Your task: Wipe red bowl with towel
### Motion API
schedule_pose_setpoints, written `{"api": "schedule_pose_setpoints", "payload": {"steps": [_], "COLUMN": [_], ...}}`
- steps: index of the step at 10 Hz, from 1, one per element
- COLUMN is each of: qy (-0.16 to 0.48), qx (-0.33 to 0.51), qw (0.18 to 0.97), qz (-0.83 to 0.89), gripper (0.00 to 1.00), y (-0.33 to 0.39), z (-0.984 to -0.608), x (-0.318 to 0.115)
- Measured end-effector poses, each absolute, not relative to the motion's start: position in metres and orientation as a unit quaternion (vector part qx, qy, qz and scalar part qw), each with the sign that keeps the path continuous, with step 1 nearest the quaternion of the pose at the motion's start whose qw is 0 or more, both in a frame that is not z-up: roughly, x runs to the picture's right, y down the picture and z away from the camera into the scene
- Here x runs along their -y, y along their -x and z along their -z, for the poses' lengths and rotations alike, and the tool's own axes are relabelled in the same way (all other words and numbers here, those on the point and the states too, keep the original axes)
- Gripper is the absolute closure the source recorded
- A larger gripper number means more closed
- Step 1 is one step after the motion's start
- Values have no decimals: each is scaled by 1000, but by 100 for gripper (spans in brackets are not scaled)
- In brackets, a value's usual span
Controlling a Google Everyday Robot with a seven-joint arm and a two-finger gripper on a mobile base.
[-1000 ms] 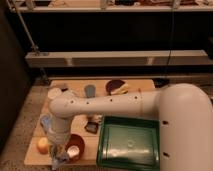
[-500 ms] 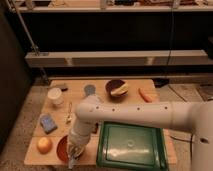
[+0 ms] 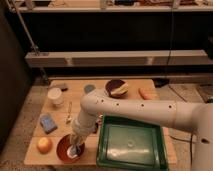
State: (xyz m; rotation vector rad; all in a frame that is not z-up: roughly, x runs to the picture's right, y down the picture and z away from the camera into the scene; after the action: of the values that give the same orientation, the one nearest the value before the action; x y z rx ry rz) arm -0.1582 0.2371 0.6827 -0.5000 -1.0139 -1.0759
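Red bowl [image 3: 62,148], lower left, is under the closed gripper [image 3: 76,146], pale towel [image 3: 73,152] seemingly pinched. Pressed off-centre, it could be shoved into the orange [image 3: 44,145]

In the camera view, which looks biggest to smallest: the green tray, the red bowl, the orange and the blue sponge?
1. green tray
2. red bowl, with the shut claw above it
3. blue sponge and orange: they look about the same size, so I won't rank them.
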Motion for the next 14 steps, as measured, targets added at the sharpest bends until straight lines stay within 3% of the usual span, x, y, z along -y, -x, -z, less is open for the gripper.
{"api": "schedule_pose_setpoints", "payload": {"steps": [3, 7, 14], "qy": [214, 216, 241], "qx": [472, 486, 474], "qw": [695, 658, 698], "qz": [500, 533, 480], "gripper": [100, 100, 100], "y": [205, 234, 148], "z": [-693, -679, -671], "x": [-234, -249, -284]}}
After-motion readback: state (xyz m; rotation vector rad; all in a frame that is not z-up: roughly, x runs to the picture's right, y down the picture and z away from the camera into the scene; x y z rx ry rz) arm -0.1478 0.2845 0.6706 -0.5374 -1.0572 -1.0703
